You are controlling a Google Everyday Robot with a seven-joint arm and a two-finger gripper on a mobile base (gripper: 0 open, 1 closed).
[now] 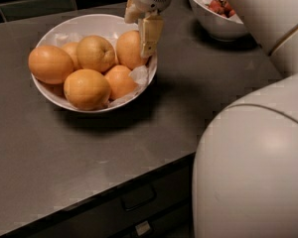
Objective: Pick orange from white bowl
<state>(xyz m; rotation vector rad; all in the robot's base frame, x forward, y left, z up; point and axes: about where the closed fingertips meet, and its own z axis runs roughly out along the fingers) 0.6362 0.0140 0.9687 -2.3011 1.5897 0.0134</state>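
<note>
The white bowl (92,16) stands on the dark counter at the upper left, lined with crumpled white paper and holding several oranges. The orange (129,51), deep orange and egg-shaped, sits at the bowl's right side against the rim. My gripper (137,36) reaches down from above with one finger (150,33) on the orange's right face and the other behind its upper left. The fingers are open around the orange, which still rests among the other fruit.
Other oranges fill the bowl, one with a stem dimple (96,52) and larger ones (49,63) (87,88). A deeper white bowl of red berries (213,19) stands at the back right. My white arm (258,167) fills the lower right. The counter's front edge (104,195) runs above a drawer.
</note>
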